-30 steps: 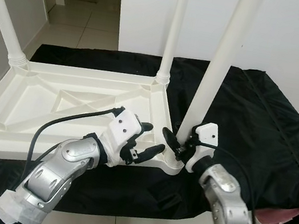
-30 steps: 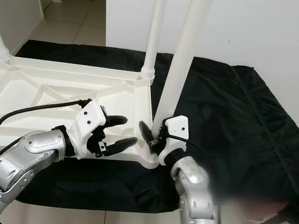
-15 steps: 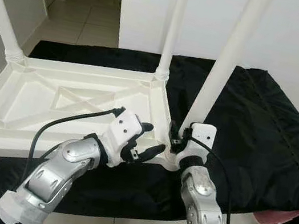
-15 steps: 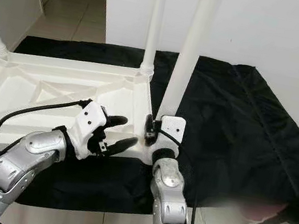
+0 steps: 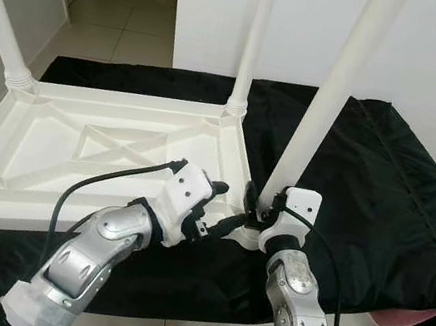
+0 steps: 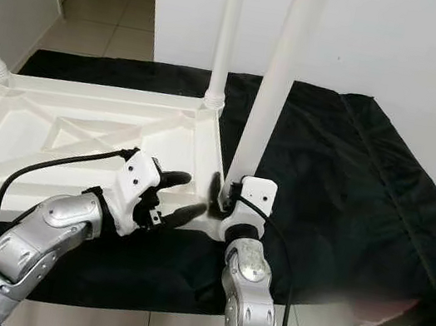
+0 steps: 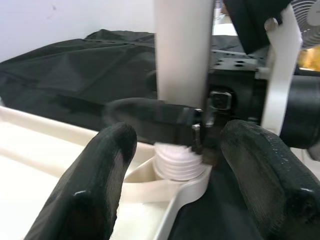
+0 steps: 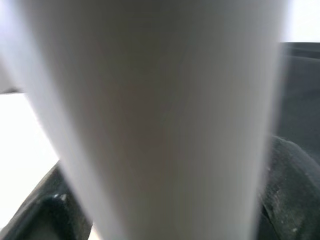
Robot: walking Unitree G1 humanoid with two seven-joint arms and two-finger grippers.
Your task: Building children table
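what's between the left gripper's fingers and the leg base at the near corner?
Nothing solid. In the left wrist view the left gripper is open, its fingers straddling open air short of the leg, whose ribbed base sits in the tabletop corner socket.

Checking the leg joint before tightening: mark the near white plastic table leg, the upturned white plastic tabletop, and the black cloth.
near white plastic table leg (image 5: pixel 321 114), left eye view, mid shaft
upturned white plastic tabletop (image 5: pixel 78 143), left eye view, ribbed underside
black cloth (image 5: pixel 383 184), left eye view, right part

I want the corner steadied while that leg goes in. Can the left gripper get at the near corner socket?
Probably yes. The left gripper is open beside the socket, nothing between them, though the right gripper already crowds the leg base.
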